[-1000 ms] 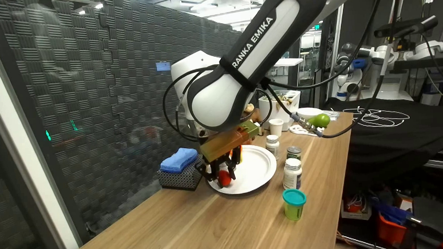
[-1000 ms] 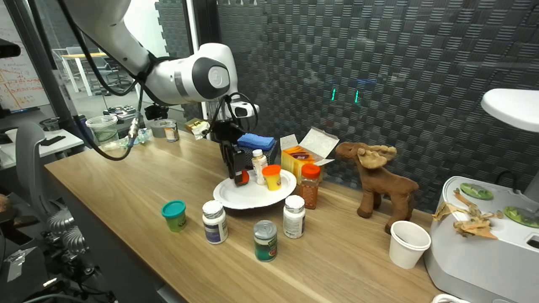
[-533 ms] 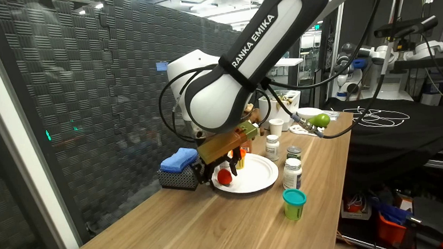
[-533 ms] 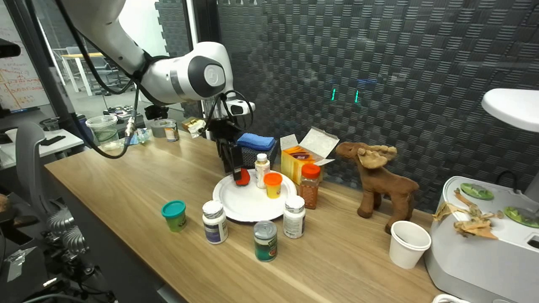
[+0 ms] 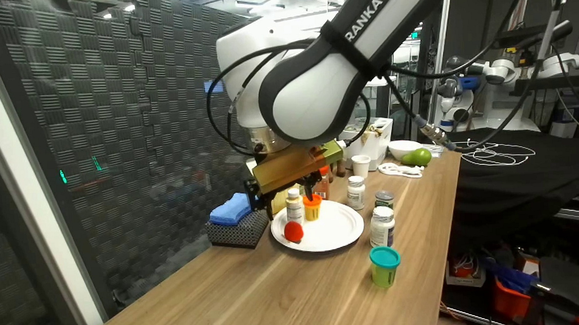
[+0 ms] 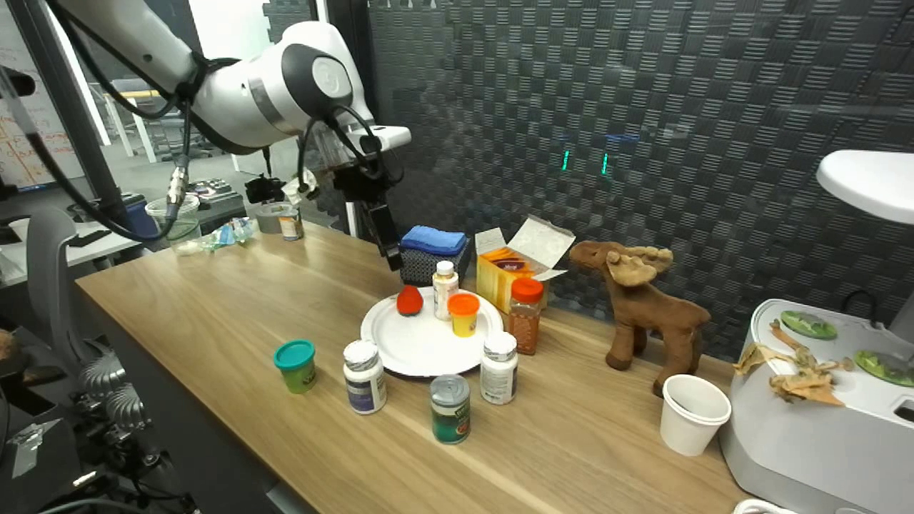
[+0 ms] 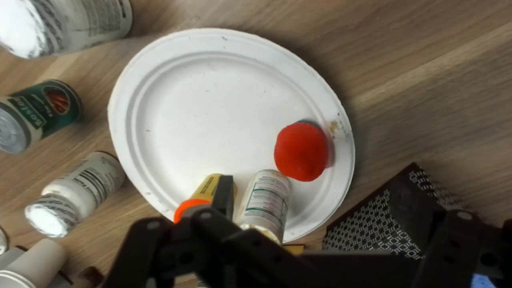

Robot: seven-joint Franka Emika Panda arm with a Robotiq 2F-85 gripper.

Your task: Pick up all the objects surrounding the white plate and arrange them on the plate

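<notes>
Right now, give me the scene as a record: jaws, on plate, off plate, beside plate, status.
Jaws: open, holding nothing
On white plate: red rounded object, white-capped bottle, orange-lidded yellow tub
Off plate: teal-lidded green tub, purple-labelled white bottle, second white bottle, green can, orange-capped jar
Beside plate: blue cloth on patterned box
Status: unfinished

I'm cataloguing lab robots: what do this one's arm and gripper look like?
The arm is thick, rounded, white and black, with "RANKA" in white lettering; black cables loop outside. The gripper is black with slim, angular fingers, beneath a gold-brown, green-ended block.
</notes>
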